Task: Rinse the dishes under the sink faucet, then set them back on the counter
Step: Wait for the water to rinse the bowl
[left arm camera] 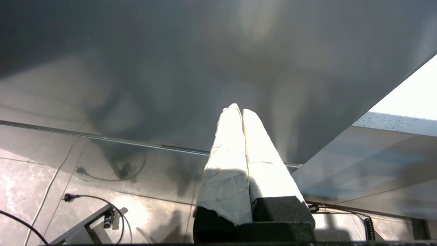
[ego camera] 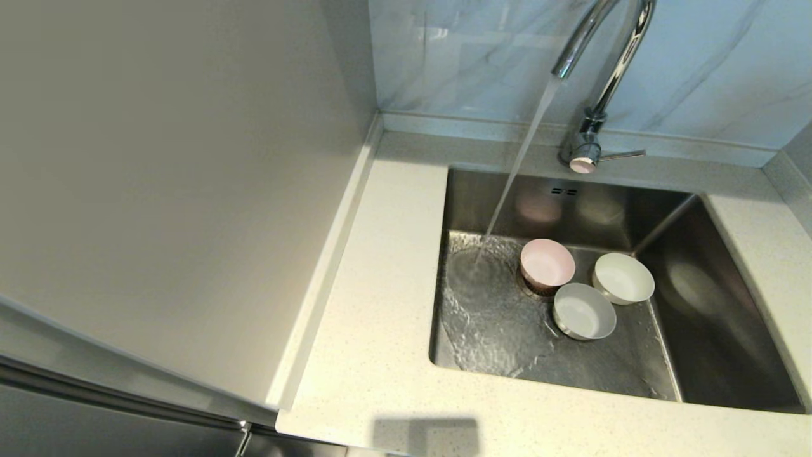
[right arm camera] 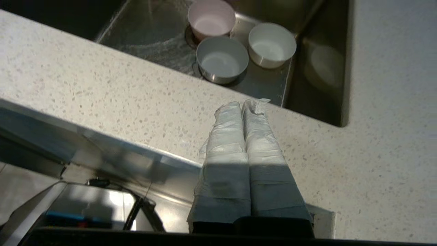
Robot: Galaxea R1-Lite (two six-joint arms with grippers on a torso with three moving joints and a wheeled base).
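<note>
Down in the square steel sink (ego camera: pixel 710 298), three small round bowls, pink (ego camera: pixel 547 264), white (ego camera: pixel 623 277), grey-white (ego camera: pixel 583 310), mouths upward, chrome gooseneck faucet (ego camera: pixel 602 82) streaming beside them, my right gripper (right arm camera: pixel 243 104) closed over the speckled counter (right arm camera: pixel 102 92), my left gripper (left arm camera: pixel 240 111) closed, parked.

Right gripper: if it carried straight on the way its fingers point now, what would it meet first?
Probably the counter strip at the sink's front edge, which lies just past the shut right gripper. If it cleared that, the grey-white bowl is next in line. Height above the counter is unclear.
</note>
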